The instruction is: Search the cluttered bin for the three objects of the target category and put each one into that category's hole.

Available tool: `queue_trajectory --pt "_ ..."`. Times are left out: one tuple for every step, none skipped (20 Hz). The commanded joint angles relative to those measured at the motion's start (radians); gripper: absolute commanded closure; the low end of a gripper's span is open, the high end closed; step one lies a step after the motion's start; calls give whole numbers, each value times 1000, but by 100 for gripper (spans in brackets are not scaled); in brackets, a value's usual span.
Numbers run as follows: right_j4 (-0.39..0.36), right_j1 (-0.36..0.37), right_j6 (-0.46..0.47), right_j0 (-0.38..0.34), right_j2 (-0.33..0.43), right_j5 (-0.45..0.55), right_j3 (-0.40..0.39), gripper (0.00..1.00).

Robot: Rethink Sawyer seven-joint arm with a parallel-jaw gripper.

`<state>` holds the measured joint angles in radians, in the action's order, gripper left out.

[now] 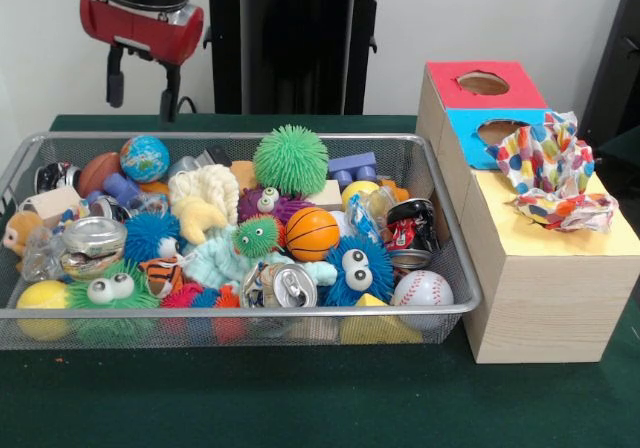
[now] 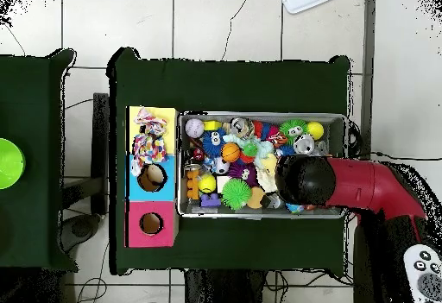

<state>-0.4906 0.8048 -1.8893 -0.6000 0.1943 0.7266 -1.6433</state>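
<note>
1. One gripper (image 1: 142, 86), upper left, fingers apart and empty, above the wire-mesh bin (image 1: 452, 236).
2. Bin at centre-left, crammed with toys.
3. Wooden sorting box (image 1: 540, 298), right, polka-dot cloth (image 1: 552, 171) on top.

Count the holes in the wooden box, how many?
2 visible: one hole in the red section, one hole in the blue. The spotted cloth on the yellow section may hide another.

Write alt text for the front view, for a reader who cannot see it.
A wire mesh bin on a green table is heaped with toys: fuzzy balls, a baseball, a small basketball, crushed cans. Beside it stands a wooden box with two round holes and a crumpled polka-dot cloth; the gripper hangs open above the bin's far corner.
</note>
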Motion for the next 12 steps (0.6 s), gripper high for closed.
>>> queue_trajectory --pt "-109 -78 343 -31 132 28 27 0" --pt "-121 -83 341 -35 136 25 33 0" --pt "-133 -90 338 -40 141 15 37 0" --pt "-145 -98 336 -44 145 8 44 0" --pt "-157 -108 331 -48 149 -3 51 0" --pt "-169 -118 326 -52 154 -13 58 0" --pt "-183 -127 320 -55 159 -20 63 0" --pt "-193 -134 318 -57 164 -24 68 0" --pt "-201 -141 317 -63 171 -28 72 0" --pt "-208 -149 317 -68 178 -32 77 0" --pt "-216 -153 318 -72 184 -32 81 0" --pt "-223 -156 323 -79 191 -32 82 0"
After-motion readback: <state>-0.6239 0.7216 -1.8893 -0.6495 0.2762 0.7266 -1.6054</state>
